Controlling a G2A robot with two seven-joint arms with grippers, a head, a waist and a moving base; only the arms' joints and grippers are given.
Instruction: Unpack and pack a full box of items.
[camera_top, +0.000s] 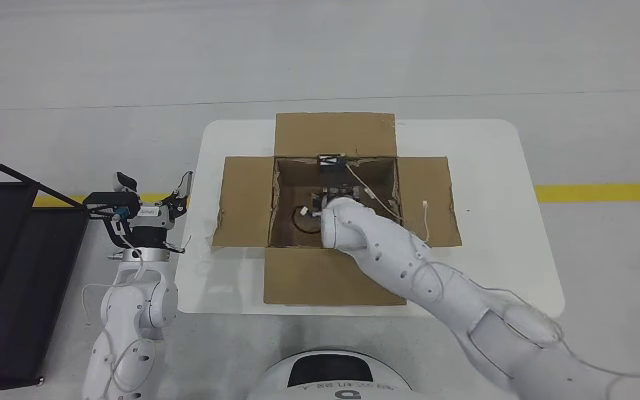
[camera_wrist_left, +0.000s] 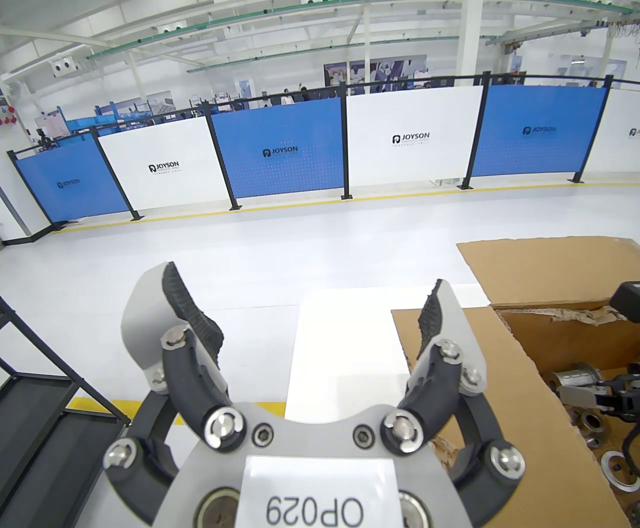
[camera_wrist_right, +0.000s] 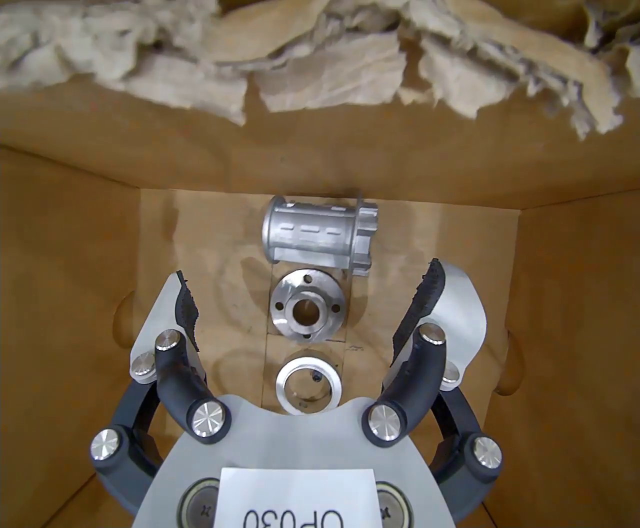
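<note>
An open cardboard box (camera_top: 245, 200) stands with its flaps spread on the white table (camera_top: 490, 210). My right arm (camera_top: 400, 255) goes down into it. Inside, my right gripper (camera_wrist_right: 307, 274) is open just above the box floor, its fingers either side of a round metal flange (camera_wrist_right: 307, 310). A ribbed metal sleeve (camera_wrist_right: 320, 240) lies beyond the flange and a metal ring (camera_wrist_right: 309, 386) lies nearer the wrist. My left gripper (camera_wrist_left: 303, 280) is open and holds nothing, in the air beside the table's left edge, also seen from above as the left gripper (camera_top: 153, 185).
Torn paper padding (camera_wrist_right: 330, 75) lies along the box's far wall. More metal parts (camera_wrist_left: 580, 382) sit in the box. A black rack (camera_top: 30, 270) stands on the floor to the left. Fence panels (camera_wrist_left: 280, 150) close off the room.
</note>
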